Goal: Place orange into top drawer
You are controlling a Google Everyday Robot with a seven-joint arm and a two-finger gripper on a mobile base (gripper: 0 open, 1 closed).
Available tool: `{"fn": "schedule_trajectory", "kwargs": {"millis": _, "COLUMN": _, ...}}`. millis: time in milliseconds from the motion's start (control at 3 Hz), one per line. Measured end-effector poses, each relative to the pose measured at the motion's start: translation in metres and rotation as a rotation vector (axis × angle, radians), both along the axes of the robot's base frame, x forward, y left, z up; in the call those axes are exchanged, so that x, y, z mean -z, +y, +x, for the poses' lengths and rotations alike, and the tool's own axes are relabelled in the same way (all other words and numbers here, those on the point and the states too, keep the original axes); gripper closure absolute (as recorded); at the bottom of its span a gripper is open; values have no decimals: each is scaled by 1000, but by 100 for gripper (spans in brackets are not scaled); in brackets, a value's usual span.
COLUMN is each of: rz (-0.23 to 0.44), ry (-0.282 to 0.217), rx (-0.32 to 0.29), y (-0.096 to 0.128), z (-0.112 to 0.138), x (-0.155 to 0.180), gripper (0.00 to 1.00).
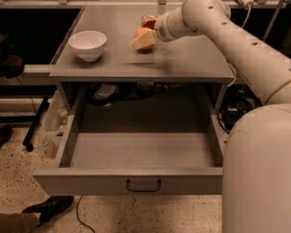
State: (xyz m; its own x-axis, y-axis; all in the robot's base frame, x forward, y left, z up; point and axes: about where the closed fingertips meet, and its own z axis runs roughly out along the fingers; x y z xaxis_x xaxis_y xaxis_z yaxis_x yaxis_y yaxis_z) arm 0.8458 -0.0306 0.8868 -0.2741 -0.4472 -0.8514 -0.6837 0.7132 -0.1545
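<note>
The orange (pixel 142 32) sits on the grey table top, right of centre, just in front of a red-and-white snack bag (pixel 149 21). My gripper (pixel 142 41) reaches in from the right and is still nearing the orange, its pale tip covering the fruit's front. The top drawer (pixel 140 181) is pulled wide open below the table top, with nothing inside it. Its small dark handle (pixel 143 185) is at the centre of the front panel. The gripper is well above and behind the drawer's opening.
A white bowl (pixel 88 43) stands on the table's left part. My arm (pixel 242 42) crosses the right side of the table. Cables and clutter lie under the table behind the drawer. A dark shoe (pixel 47 208) is on the floor at front left.
</note>
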Motion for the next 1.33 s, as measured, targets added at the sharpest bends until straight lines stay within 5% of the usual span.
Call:
{"fn": "schedule_trajectory", "kwargs": {"millis": 667, "rz": 33, "ry": 35, "rx": -68, "y": 25, "z": 19, "x": 15, "gripper": 6}}
{"fn": "schedule_trajectory", "kwargs": {"millis": 1333, "rz": 45, "ry": 74, "rx": -127, "y": 40, "z": 27, "x": 27, "gripper": 48}}
